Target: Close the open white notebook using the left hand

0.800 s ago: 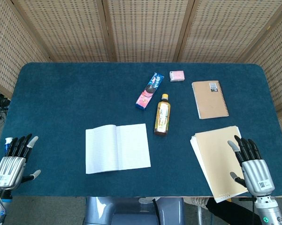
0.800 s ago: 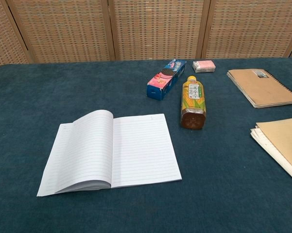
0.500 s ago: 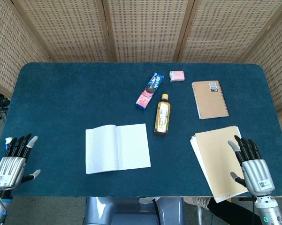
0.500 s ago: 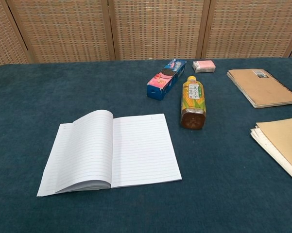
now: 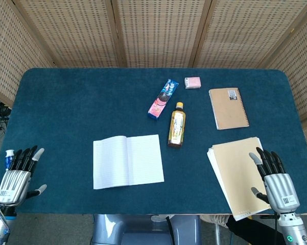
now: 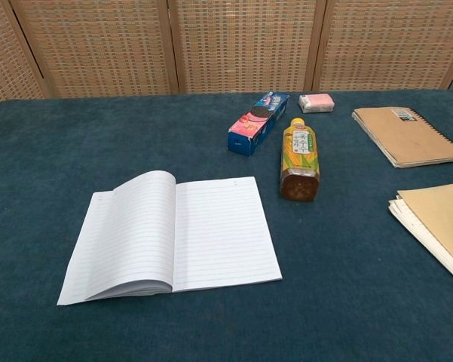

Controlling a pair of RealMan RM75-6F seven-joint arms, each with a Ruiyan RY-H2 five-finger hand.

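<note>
The white notebook [image 5: 127, 161] lies open and flat on the blue table [image 5: 81, 107], near the front middle; its lined pages face up [image 6: 169, 235], the left page slightly bowed. My left hand [image 5: 18, 173] hovers at the table's front left corner, fingers spread, holding nothing, well left of the notebook. At the front right, my right hand [image 5: 273, 176] stays open over the tan sheets. Neither hand shows in the chest view.
A tea bottle [image 5: 176, 125] lies just right of the notebook. Behind it are a pink-and-blue cookie box [image 5: 162, 98] and a small pink eraser [image 5: 192, 82]. A tan spiral notebook [image 5: 228, 107] and a stack of tan sheets [image 5: 237, 173] occupy the right side.
My left hand has shifted slightly to the right, toward the notebook. The notebook and right hand are unchanged.
</note>
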